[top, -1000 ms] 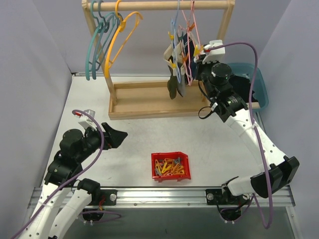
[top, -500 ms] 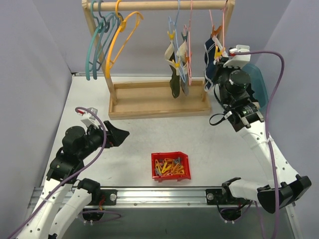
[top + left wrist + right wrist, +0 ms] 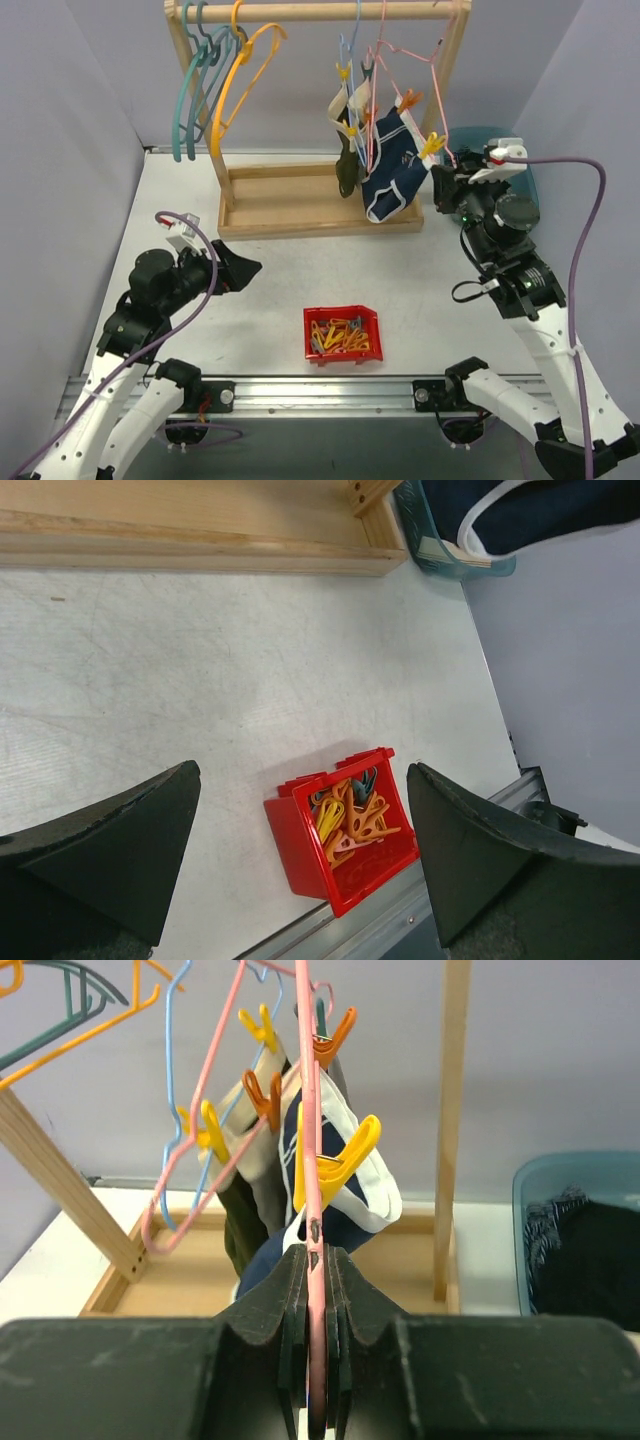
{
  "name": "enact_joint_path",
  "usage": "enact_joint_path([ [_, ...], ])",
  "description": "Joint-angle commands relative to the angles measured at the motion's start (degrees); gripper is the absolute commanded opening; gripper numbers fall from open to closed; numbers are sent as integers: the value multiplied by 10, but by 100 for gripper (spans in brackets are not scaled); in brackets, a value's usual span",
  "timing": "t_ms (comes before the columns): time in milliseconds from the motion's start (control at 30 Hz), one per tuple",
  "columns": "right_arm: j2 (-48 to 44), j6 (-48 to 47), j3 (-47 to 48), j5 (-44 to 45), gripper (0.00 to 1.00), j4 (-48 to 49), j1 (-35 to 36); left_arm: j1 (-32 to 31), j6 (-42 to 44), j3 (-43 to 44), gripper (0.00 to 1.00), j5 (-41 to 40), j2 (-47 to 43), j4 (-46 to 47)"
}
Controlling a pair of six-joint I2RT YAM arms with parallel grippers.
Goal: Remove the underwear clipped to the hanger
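At the rack (image 3: 320, 228), right tool (image 3: 318, 1260) pinches the pink hanger (image 3: 306, 1090); left tool (image 3: 300, 780) gapes wide.

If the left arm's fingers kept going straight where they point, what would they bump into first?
Probably the bare white table, near the small red plastic bin of clips. The left gripper points slightly downward, but depth is unclear.

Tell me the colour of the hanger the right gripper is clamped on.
Pink. The hanger shows best in the right wrist view.
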Motion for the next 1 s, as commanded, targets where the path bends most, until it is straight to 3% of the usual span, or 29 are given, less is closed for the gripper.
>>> enact_joint_path([
  [0, -73, 35, -25, 17, 0, -17, -3, 2, 9, 18, 94, 18, 15, 43],
  [433, -349, 75, -77, 2, 0, -168, -3, 1, 32, 64, 94, 37, 31, 42],
  [667, -425, 124, -68, -198, 0, -181, -3, 1, 18, 71, 94, 60, 9, 39],
  [867, -393, 149, -67, -373, 0, -181, -7, 1, -6, 59, 94, 73, -38, 34],
  [967, -367, 147, -70, -419, 0, -181, -16, 1, -13, 62, 94, 77, -59, 22],
])
